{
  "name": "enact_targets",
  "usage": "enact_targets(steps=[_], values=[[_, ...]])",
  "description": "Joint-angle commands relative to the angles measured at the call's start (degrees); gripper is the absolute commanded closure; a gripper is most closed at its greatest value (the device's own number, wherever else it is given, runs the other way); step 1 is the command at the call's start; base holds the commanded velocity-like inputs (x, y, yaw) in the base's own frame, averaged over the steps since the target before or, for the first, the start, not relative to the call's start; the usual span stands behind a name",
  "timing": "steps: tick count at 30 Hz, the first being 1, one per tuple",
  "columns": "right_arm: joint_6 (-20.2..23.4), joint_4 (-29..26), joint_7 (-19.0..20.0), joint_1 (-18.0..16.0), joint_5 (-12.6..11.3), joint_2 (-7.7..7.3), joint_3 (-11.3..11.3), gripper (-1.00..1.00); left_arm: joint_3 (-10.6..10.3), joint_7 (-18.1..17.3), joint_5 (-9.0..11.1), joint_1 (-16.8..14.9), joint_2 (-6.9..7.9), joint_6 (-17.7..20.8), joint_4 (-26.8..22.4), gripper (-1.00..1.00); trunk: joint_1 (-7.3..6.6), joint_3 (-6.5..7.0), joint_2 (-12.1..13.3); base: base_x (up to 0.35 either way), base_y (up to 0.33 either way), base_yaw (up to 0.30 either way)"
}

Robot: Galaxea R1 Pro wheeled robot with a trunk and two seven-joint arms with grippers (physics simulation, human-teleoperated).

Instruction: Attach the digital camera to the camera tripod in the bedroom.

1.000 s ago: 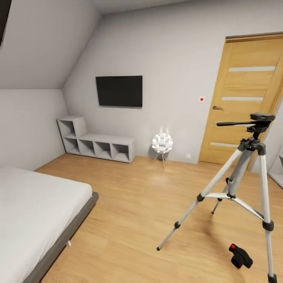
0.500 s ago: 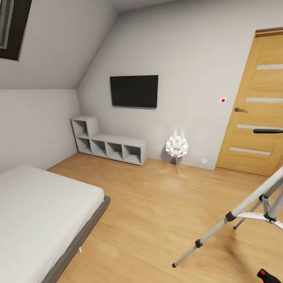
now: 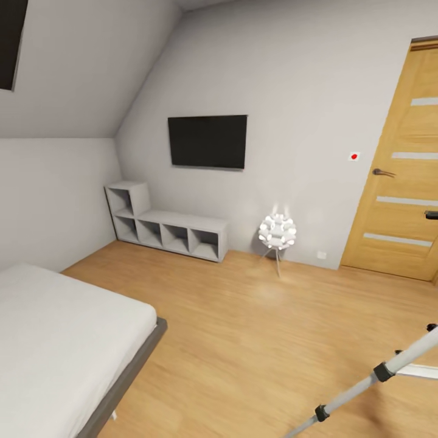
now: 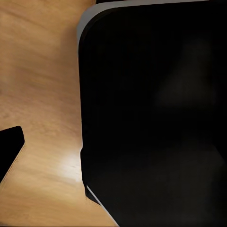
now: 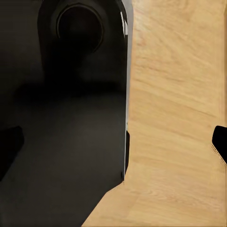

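The camera tripod (image 3: 389, 367) shows at the head view's lower right as one silver leg with black joints slanting down to the floor. The black tip of its handle (image 3: 431, 215) pokes in at the right edge. The digital camera is out of view. In the right wrist view my right gripper (image 5: 113, 142) is open, its dark fingertips (image 5: 220, 142) wide apart over the wood floor and the robot's black body. In the left wrist view my left gripper (image 4: 113, 146) looks open too, with one fingertip (image 4: 9, 146) at the picture's edge.
A low grey bed (image 3: 61, 340) with a white mattress fills the lower left. On the far wall hang a black TV (image 3: 208, 141) and below it a grey cube shelf (image 3: 170, 228). A white globe floor lamp (image 3: 277, 232) stands beside a wooden door (image 3: 404, 182).
The head view has swung left, so the tripod has slid almost out at the right and the digital camera on the floor has left the picture. Nothing in the room moved.
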Motion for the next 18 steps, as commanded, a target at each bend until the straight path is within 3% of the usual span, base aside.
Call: enact_targets(steps=[1, 18], values=[[-0.4, 0.2, 0.0, -0.1, 0.0, 0.0, 0.0, -1.0, 0.0, 0.0, 0.0, 0.0, 0.01, 0.0, -0.1, -1.0, 0.04, -0.04, 0.0, 0.34, 0.001, -0.047], [-0.4, 0.2, 0.0, -0.1, 0.0, 0.0, 0.0, -1.0, 0.0, 0.0, 0.0, 0.0, 0.01, 0.0, -0.1, -1.0, 0.04, -0.04, 0.0, 0.321, 0.0, -0.117]])
